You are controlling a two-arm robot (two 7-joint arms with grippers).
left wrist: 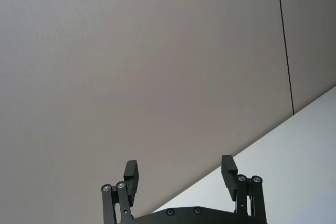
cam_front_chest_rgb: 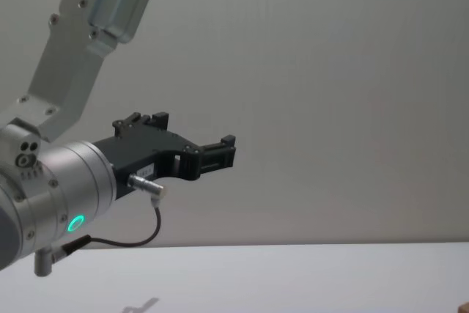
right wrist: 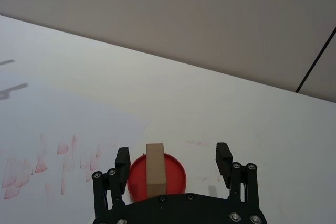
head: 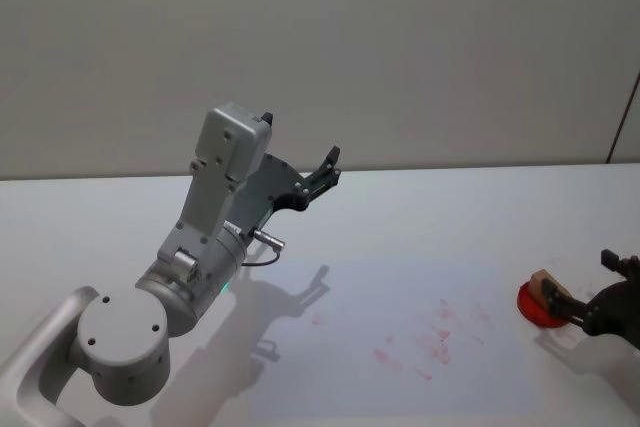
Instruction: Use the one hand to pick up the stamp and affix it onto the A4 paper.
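Two jaws of the right gripper (right wrist: 173, 154) stand wide, one on each side of the stamp (right wrist: 156, 169), with no contact seen on either side. The stamp, a tan block, stands upright between the jaws, off-centre toward one of them, on a round red ink pad (right wrist: 177, 181) that lies under the jaw tips. Beyond the pad, on the side of the nearer jaw, lies the A4 paper (right wrist: 73, 108), which carries several faint red prints (right wrist: 39, 165). Pad and paper rest on the white surface (right wrist: 252, 114).

Step in hand, as judged: the grasp of the stamp. To do it well, the gripper likely needs a small sideways shift so that the block sits midway between the jaws. A square closure on its two flat sides should follow, low enough for a firm hold yet clear of the pad's rim. An off-centre closure could tip the block or drag the pad. A straight lift would then take the inked face off the pad cleanly.

Left gripper (left wrist: 179, 167): parked, raised well away from the stamp, jaws wide and empty, aimed at the wall (left wrist: 157, 51).

No brand, label or writing is legible on gripper, stamp, pad or paper.
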